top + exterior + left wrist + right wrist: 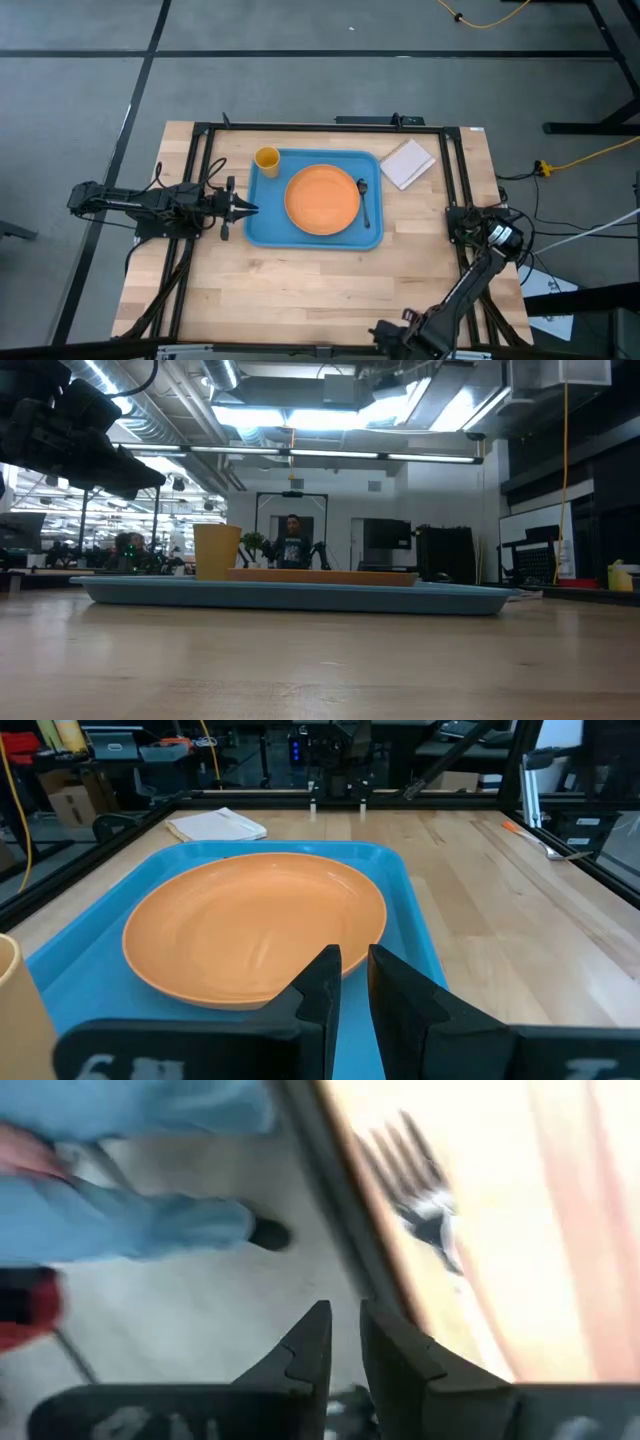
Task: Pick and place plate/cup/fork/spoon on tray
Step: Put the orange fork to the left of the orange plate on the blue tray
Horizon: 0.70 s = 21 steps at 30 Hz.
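The light-blue tray lies mid-table. On it rest the orange plate, the yellow cup standing in its far left corner, and the dark spoon right of the plate. My left gripper hovers slightly open over the tray's left rim, pointing at the plate, raised above the table. My right gripper is slightly open at the table's near edge. Its wrist view shows a blurred tined shape, perhaps the fork, on wood. The fork does not show in the high view.
A white square pad lies on the table right of the tray's far corner. A black frame runs round the table. The right wrist view shows the floor and a person's blue-clad leg. People sit in the room behind.
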### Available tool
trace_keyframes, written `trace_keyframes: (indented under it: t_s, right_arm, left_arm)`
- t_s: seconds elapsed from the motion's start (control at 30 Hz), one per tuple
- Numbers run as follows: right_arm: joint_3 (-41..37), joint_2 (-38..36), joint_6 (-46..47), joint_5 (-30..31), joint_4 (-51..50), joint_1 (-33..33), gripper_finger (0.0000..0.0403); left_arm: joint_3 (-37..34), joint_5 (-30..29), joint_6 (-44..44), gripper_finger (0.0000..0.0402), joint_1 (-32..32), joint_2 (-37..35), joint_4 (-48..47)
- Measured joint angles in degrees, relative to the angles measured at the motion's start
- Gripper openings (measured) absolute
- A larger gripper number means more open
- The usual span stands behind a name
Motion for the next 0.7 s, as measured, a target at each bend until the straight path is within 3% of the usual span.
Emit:
trace_keyframes:
  t_s: [0.47, 0.7]
  right_arm:
    - [0.0, 2.5, -14.5, 2.8, -7.3, 0.9, 0.0062]
    - [0.0, 5.6, -15.1, 2.1, -8.4, 0.9, 0.0062]
  left_arm:
    - [0.0, 0.0, 0.0, 0.0047, 0.0, 0.0, 0.0]
    - [0.0, 0.0, 0.0, 0.0047, 0.0, 0.0, 0.0]
